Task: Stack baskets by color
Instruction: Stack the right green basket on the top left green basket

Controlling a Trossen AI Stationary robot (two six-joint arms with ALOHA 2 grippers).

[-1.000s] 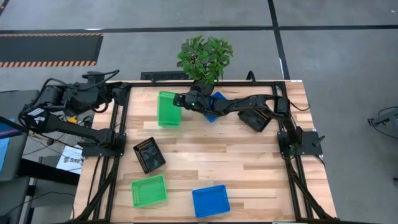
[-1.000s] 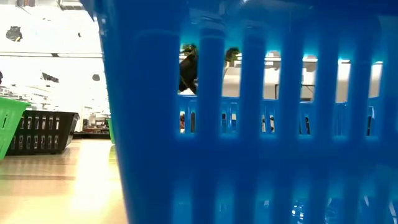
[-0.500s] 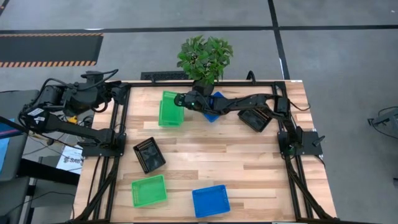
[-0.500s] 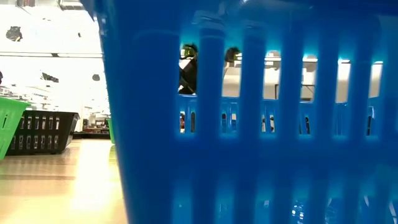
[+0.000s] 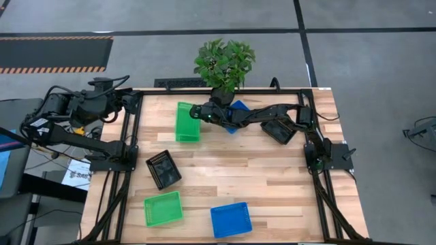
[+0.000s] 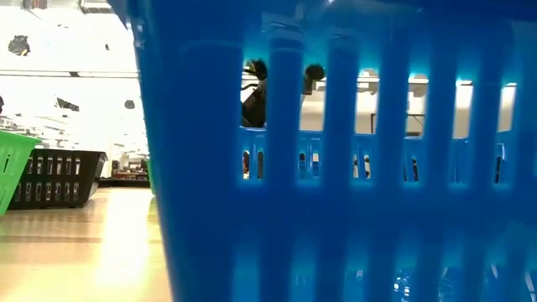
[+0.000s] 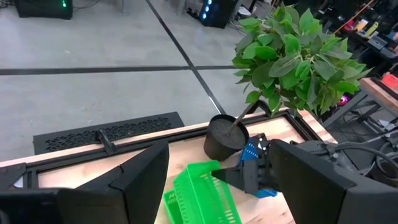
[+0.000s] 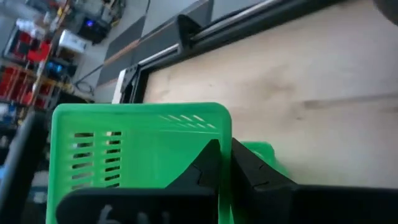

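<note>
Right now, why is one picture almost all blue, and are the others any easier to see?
Low view: a blue basket stands right against the lens, blurred, with bright backlight through its slots. High view: even light, soft shadows on the table. Right wrist view: the green basket and fingers look soft, the room behind hazy.

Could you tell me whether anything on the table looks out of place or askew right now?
Yes. The green basket at the far edge is tipped up on its side, not flat, pinched at its rim by the right gripper. The black basket sits skewed to the table edges. One blue basket crowds the low camera, blocking most of its view.
</note>
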